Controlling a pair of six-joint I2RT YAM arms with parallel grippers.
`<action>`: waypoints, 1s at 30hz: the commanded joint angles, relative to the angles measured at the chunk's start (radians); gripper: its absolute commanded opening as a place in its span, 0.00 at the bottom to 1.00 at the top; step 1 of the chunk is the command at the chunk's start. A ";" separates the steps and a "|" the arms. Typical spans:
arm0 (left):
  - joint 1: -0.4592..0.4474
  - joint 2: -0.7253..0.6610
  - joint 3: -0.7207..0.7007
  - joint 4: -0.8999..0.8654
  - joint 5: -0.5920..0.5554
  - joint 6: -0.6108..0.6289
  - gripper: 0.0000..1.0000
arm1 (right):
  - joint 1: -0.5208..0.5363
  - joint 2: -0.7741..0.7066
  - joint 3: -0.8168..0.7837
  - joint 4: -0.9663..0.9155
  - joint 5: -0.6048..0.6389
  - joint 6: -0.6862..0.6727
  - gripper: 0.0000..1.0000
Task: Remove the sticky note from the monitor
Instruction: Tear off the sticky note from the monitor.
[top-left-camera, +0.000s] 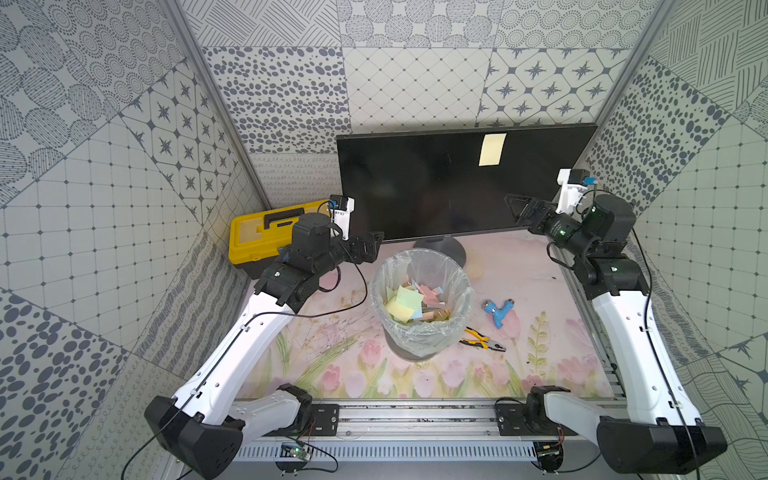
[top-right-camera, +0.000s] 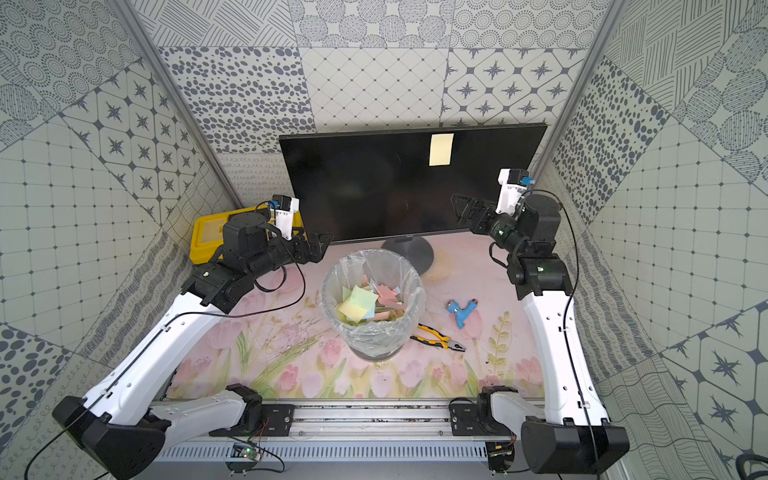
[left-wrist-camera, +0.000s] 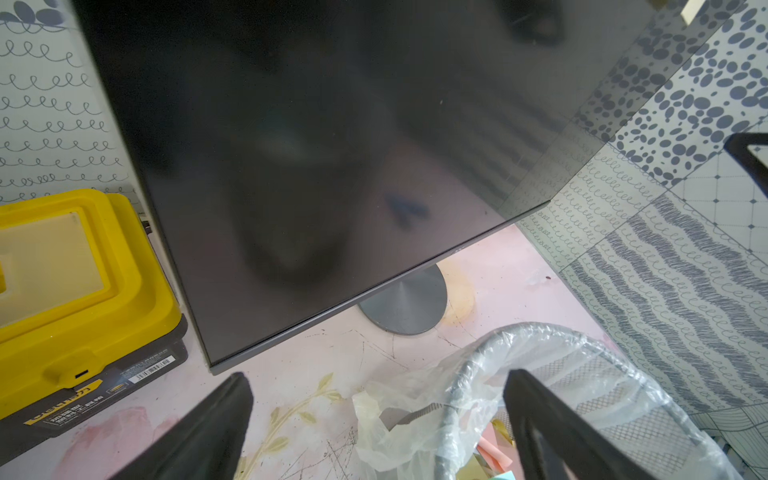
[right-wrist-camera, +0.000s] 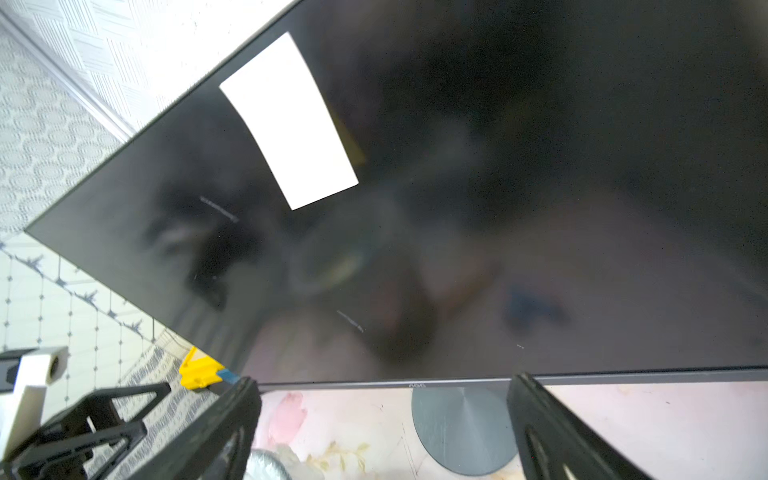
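Note:
The monitor (top-left-camera: 436, 195) (top-right-camera: 374, 195) stands at the back of the table, its screen dark, on a round grey base (top-left-camera: 446, 249). A pale yellow sticky note (top-left-camera: 492, 149) (top-right-camera: 441, 149) is stuck on the upper right of the screen; it looks white in the right wrist view (right-wrist-camera: 289, 120). My right gripper (top-left-camera: 517, 210) (right-wrist-camera: 385, 378) is open and empty in front of the screen's lower right, below the note and apart from it. My left gripper (top-left-camera: 370, 245) (left-wrist-camera: 376, 374) is open and empty by the monitor's (left-wrist-camera: 332, 145) lower left corner, at the bin's rim.
A mesh waste bin (top-left-camera: 415, 345) lined with a clear bag holds several coloured notes in front of the monitor's base. A yellow toolbox (top-left-camera: 262, 237) sits at the back left. Yellow-handled pliers (top-left-camera: 482, 341) and a blue fitting (top-left-camera: 498, 312) lie right of the bin. Patterned walls close in on three sides.

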 joint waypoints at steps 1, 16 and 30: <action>0.003 0.014 0.001 0.054 0.004 -0.044 0.99 | -0.079 -0.022 -0.068 0.203 -0.127 0.219 0.97; 0.004 0.053 -0.004 0.054 0.029 -0.084 0.99 | -0.126 0.119 -0.106 0.466 -0.331 0.524 0.96; 0.005 0.041 -0.028 0.066 0.046 -0.108 0.99 | -0.015 0.356 0.139 0.638 -0.351 0.640 0.95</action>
